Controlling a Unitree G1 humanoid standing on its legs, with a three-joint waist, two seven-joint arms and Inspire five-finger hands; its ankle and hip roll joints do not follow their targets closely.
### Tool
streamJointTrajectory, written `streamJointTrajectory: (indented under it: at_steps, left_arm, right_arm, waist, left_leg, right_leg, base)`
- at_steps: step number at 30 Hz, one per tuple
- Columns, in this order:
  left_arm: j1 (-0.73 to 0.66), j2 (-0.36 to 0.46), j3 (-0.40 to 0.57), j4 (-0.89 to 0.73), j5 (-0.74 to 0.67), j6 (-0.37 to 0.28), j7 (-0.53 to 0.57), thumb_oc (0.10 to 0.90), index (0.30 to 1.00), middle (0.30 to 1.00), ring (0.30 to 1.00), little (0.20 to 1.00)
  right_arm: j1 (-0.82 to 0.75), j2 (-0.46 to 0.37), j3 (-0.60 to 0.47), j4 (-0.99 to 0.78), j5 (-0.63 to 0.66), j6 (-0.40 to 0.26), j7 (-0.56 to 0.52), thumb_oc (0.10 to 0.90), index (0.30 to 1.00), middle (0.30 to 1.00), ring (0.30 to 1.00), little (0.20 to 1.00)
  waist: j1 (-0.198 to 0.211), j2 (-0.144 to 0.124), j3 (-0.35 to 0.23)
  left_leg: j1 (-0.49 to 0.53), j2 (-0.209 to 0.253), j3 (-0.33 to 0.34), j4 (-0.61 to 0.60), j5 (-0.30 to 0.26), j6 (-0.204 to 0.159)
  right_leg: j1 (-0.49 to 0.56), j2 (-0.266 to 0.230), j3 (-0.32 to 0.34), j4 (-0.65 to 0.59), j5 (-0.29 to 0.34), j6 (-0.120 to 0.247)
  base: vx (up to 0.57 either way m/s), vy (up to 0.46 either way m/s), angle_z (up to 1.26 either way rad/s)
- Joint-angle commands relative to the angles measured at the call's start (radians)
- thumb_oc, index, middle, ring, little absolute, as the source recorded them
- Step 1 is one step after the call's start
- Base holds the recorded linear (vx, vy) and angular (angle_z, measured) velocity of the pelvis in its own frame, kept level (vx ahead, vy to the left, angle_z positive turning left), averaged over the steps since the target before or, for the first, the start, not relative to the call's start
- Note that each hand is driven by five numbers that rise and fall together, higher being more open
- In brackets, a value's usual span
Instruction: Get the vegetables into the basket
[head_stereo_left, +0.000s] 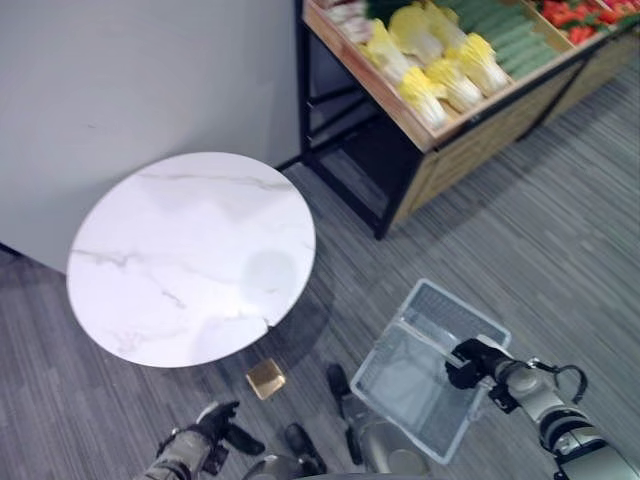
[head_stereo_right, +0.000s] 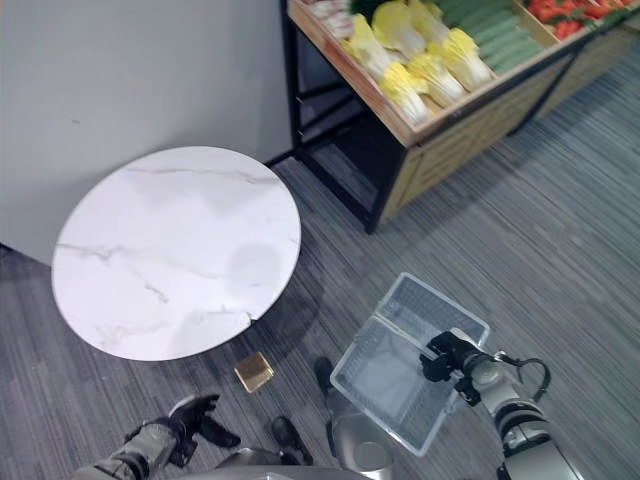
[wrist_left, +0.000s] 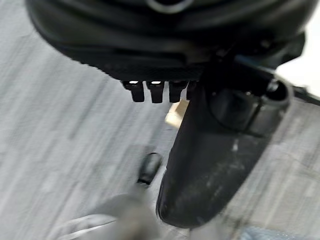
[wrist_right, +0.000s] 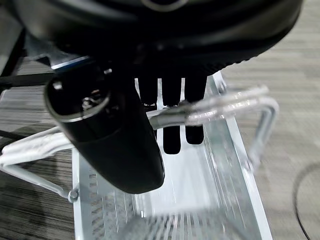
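Note:
A clear plastic basket (head_stereo_left: 405, 385) hangs low over the carpet at the lower right. My right hand (head_stereo_left: 468, 362) is shut on its handle (wrist_right: 225, 106), with the fingers (wrist_right: 171, 137) curled over the bar and the basket's inside bare. Yellow-white cabbages (head_stereo_left: 440, 65) lie on a wooden produce stand (head_stereo_left: 450, 150) at the upper right, beside green vegetables (head_stereo_left: 510, 35) and red ones (head_stereo_left: 575, 15). My left hand (head_stereo_left: 205, 425) hangs low at the lower left, fingers relaxed and holding nothing; its thumb (wrist_left: 215, 165) shows over the carpet.
A round white marble table (head_stereo_left: 190, 255) stands at the left, in front of a grey wall (head_stereo_left: 130, 70), with a small gold block (head_stereo_left: 266, 378) on the carpet. Open grey carpet (head_stereo_left: 560, 260) lies between the basket and the stand.

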Motion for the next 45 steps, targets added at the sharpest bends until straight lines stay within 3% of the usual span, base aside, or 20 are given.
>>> streamJointTrajectory:
  at_steps: [1, 2, 3, 6, 14, 25, 33, 37, 40, 41, 42, 44, 45]
  left_arm:
    - [0.051, 0.008, -0.019, 0.056, 0.018, 0.016, 0.007, 0.9, 1.0, 1.0, 1.0, 1.0]
    - [0.056, 0.006, -0.011, 0.058, 0.019, 0.016, 0.007, 0.9, 1.0, 1.0, 1.0, 1.0]
    - [0.061, 0.003, -0.006, 0.06, 0.021, 0.019, 0.003, 0.9, 1.0, 1.0, 1.0, 1.0]
    - [0.062, -0.005, -0.01, 0.058, 0.027, 0.017, 0.003, 0.9, 1.0, 1.0, 1.0, 1.0]
    - [0.054, -0.016, -0.014, 0.048, 0.054, 0.016, 0.01, 0.9, 1.0, 1.0, 1.0, 1.0]
    - [0.028, -0.021, -0.034, 0.047, 0.062, 0.019, 0.027, 0.9, 1.0, 1.0, 1.0, 1.0]
    - [0.012, -0.021, -0.021, 0.048, 0.043, 0.027, 0.04, 0.9, 1.0, 1.0, 1.0, 1.0]
    - [0.014, -0.027, -0.018, 0.041, 0.039, 0.025, 0.042, 0.9, 1.0, 1.0, 1.0, 1.0]
    - [0.006, -0.019, -0.022, 0.026, 0.025, 0.019, 0.052, 0.9, 1.0, 1.0, 1.0, 1.0]
    - [0.002, -0.014, -0.007, 0.019, -0.014, 0.014, 0.058, 0.9, 1.0, 1.0, 1.0, 1.0]
    - [0.002, -0.014, -0.007, 0.019, -0.014, 0.014, 0.058, 0.9, 1.0, 1.0, 1.0, 1.0]
    - [0.0, -0.012, 0.002, 0.018, -0.056, 0.007, 0.061, 0.9, 1.0, 1.0, 1.0, 1.0]
    - [-0.001, -0.014, 0.001, 0.019, -0.066, 0.004, 0.064, 0.9, 1.0, 1.0, 1.0, 1.0]
  right_arm:
    - [-0.121, -0.069, 0.009, 0.024, 0.043, -0.043, -0.028, 0.4, 0.3, 0.3, 0.3, 0.3]
    - [-0.134, -0.053, 0.021, 0.038, 0.045, -0.039, -0.025, 0.4, 0.3, 0.3, 0.3, 0.3]
    - [-0.137, -0.044, 0.034, 0.049, 0.043, -0.04, -0.019, 0.4, 0.3, 0.3, 0.3, 0.3]
    - [-0.122, -0.036, 0.029, 0.044, 0.048, -0.042, -0.021, 0.4, 0.3, 0.3, 0.3, 0.3]
    - [-0.025, -0.023, -0.012, 0.011, 0.077, -0.04, -0.025, 0.4, 0.3, 0.3, 0.3, 0.3]
    - [0.054, -0.028, -0.046, -0.014, 0.096, -0.044, -0.039, 0.4, 0.3, 0.3, 0.3, 0.3]
    - [0.115, 0.0, -0.042, 0.022, 0.111, -0.048, -0.037, 0.4, 0.3, 0.3, 0.3, 0.3]
    - [0.144, 0.015, -0.037, 0.044, 0.118, -0.052, -0.036, 0.4, 0.3, 0.3, 0.3, 0.3]
    - [0.156, 0.019, -0.038, 0.074, 0.129, -0.058, -0.031, 0.4, 0.3, 0.3, 0.3, 0.3]
    - [0.155, 0.022, -0.028, 0.094, 0.128, -0.06, -0.034, 0.4, 0.3, 0.3, 0.3, 0.3]
    - [0.154, 0.023, -0.028, 0.095, 0.128, -0.06, -0.034, 0.4, 0.3, 0.3, 0.3, 0.3]
    - [0.154, 0.032, -0.021, 0.12, 0.137, -0.062, -0.032, 0.4, 0.3, 0.3, 0.3, 0.3]
    - [0.154, 0.038, -0.017, 0.128, 0.139, -0.062, -0.034, 0.4, 0.3, 0.3, 0.3, 0.3]
  waist:
    - [0.04, -0.015, -0.056]
    - [0.056, -0.022, -0.062]
    - [0.063, -0.032, -0.074]
    - [0.062, -0.03, -0.08]
    - [0.034, -0.01, -0.084]
    - [-0.011, 0.021, -0.042]
    - [-0.027, 0.021, -0.046]
    - [-0.025, 0.009, -0.047]
    - [-0.012, -0.018, -0.037]
    - [0.011, -0.043, -0.029]
    - [0.012, -0.044, -0.03]
    - [0.027, -0.068, -0.022]
    - [0.025, -0.077, -0.018]
  left_leg:
    - [0.014, -0.061, -0.168, 0.013, -0.108, 0.0]
    - [0.015, -0.064, -0.135, 0.008, -0.112, -0.001]
    - [0.021, -0.072, -0.124, 0.002, -0.109, -0.006]
    - [0.033, -0.073, -0.128, 0.003, -0.11, -0.009]
    - [0.063, -0.056, -0.151, -0.018, -0.094, -0.033]
    - [0.046, -0.016, -0.137, -0.062, -0.035, -0.07]
    - [0.056, 0.033, -0.126, -0.063, 0.017, -0.125]
    - [0.049, 0.073, -0.124, -0.003, 0.091, -0.177]
    - [0.019, 0.083, -0.218, 0.09, 0.138, -0.196]
    - [-0.015, 0.06, -0.318, 0.131, 0.133, -0.171]
    - [-0.017, 0.059, -0.316, 0.133, 0.132, -0.17]
    - [-0.075, 0.014, -0.447, 0.121, 0.071, -0.137]
    - [-0.088, 0.011, -0.463, 0.084, 0.054, -0.129]
  right_leg:
    - [0.133, -0.166, 0.059, -0.009, -0.025, 0.124]
    - [0.15, -0.18, 0.004, -0.042, -0.008, 0.138]
    - [0.159, -0.176, 0.016, -0.066, 0.023, 0.146]
    - [0.167, -0.177, 0.013, -0.066, 0.04, 0.152]
    - [0.181, -0.147, 0.055, -0.063, -0.006, 0.134]
    - [0.082, -0.102, 0.11, 0.033, -0.079, 0.105]
    - [0.063, -0.057, 0.112, 0.07, -0.143, 0.067]
    - [0.093, -0.028, 0.111, 0.053, -0.172, 0.038]
    - [0.125, -0.003, 0.136, 0.027, -0.183, 0.014]
    - [0.135, 0.009, 0.168, 0.01, -0.187, -0.004]
    - [0.134, 0.008, 0.169, 0.008, -0.186, -0.005]
    - [0.135, 0.012, 0.197, 0.006, -0.189, -0.005]
    - [0.138, 0.011, 0.206, 0.002, -0.185, -0.008]
  base:
    - [0.02, -0.125, -1.27]
    - [0.04, -0.121, -0.74]
    - [0.07, -0.174, -0.72]
    - [0.07, -0.154, -0.52]
    - [0.07, -0.144, 0.01]
    - [0.09, -0.148, -0.08]
    - [0.12, -0.244, -0.08]
    - [0.12, -0.274, -0.14]
    - [0.17, -0.319, -0.09]
    - [0.1, -0.201, -0.35]
    - [0.06, -0.147, -0.6]
    - [0.0, -0.089, -0.8]
    - [-0.02, -0.109, -0.62]
